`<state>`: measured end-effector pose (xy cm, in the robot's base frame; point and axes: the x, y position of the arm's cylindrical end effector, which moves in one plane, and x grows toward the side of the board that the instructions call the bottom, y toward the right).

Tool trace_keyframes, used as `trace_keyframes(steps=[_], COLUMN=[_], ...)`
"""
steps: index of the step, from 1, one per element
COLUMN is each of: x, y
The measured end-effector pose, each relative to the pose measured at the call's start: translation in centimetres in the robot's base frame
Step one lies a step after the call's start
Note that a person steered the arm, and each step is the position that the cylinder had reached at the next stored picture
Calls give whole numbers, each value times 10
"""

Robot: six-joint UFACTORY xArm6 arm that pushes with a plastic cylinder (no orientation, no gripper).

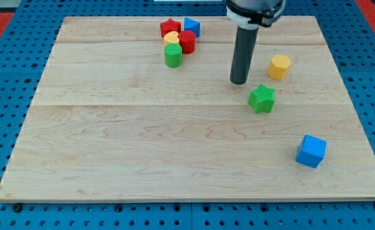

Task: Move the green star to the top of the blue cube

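The arm's upper body is cut off by the view's top, so only a dark housing and the straight dark rod show; there is no pincer on it to be released or clenched, just my tip (239, 82) resting on the wood. Up at the view's top a tight cluster of blocks partly hide one another: a red star (169, 27), a small blue block (191, 27) whose shape is hard to make out, a yellow block (172, 38) mostly covered by its neighbours, a red cylinder (187, 41) and a green cylinder (173, 55), all touching or nearly so. The board (142, 140) is pale wood in long planks with visible grain, lying on a blue perforated surface (8, 96). The blocks look like ribbed plastic. The green star (262, 98) lies just below and to the right of my tip, near it but apart. A yellow hexagonal block (279, 66) sits to the tip's right. The blue cube (311, 151) stands well below the star, toward the view's bottom right.
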<state>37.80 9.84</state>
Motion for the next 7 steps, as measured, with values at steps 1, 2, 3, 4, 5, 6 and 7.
trace_keyframes(steps=[1, 2, 3, 4, 5, 6, 7], x=[0, 16, 52, 64, 64, 74, 75], y=[9, 10, 23, 29, 30, 61, 77])
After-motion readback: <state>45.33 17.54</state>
